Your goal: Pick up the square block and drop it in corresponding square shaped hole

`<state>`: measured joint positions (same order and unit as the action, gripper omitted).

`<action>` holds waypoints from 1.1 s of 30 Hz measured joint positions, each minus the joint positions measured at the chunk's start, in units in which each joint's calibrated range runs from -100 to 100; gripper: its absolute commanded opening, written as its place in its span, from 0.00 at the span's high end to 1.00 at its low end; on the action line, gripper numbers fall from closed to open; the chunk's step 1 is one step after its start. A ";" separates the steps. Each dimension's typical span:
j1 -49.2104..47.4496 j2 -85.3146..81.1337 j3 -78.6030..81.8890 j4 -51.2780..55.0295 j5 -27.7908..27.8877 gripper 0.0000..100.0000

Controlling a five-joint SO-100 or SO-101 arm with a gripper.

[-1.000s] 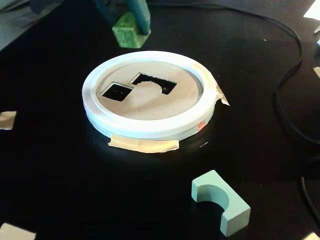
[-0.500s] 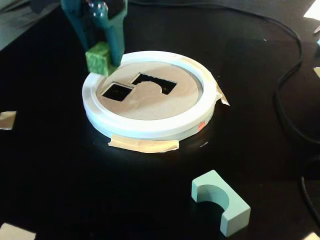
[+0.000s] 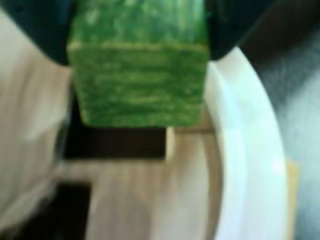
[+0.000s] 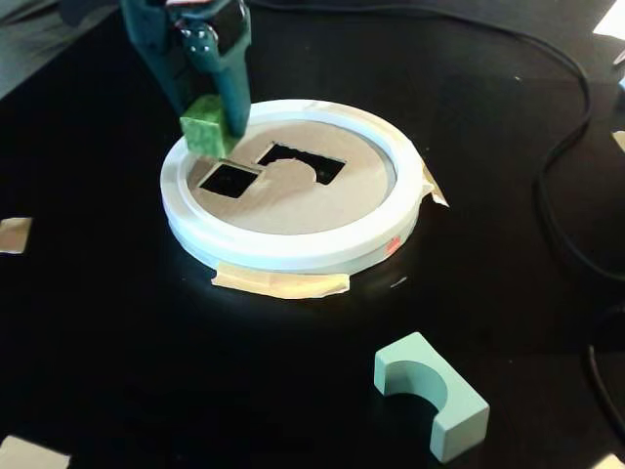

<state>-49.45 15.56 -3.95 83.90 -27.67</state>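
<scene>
My gripper (image 4: pixel 209 125) is shut on a green square block (image 4: pixel 206 128), held just above the left part of the round white-rimmed sorter (image 4: pixel 293 249). The square hole (image 4: pixel 228 180) lies right below and a little in front of the block. In the wrist view the green block (image 3: pixel 140 80) fills the top between the dark fingers (image 3: pixel 40 35), the gripper (image 3: pixel 140 45) closed round it, with the square hole (image 3: pixel 115 142) dark just beneath it and the white rim (image 3: pixel 245 150) curving at the right.
An arch-shaped hole (image 4: pixel 303 162) is cut to the right of the square one. A pale teal arch block (image 4: pixel 432 393) lies on the black table in front. Tape holds the sorter down (image 4: pixel 283 283). Black cables (image 4: pixel 562 156) run along the right.
</scene>
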 measured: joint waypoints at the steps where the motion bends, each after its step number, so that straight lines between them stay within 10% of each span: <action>1: 0.10 0.00 0.00 -0.48 0.00 0.64; 24: 0.20 5.44 0.20 -6.01 1.17 0.63; 33: 0.20 5.44 0.20 -5.92 1.17 0.22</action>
<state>-49.25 21.00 -3.76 77.98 -26.50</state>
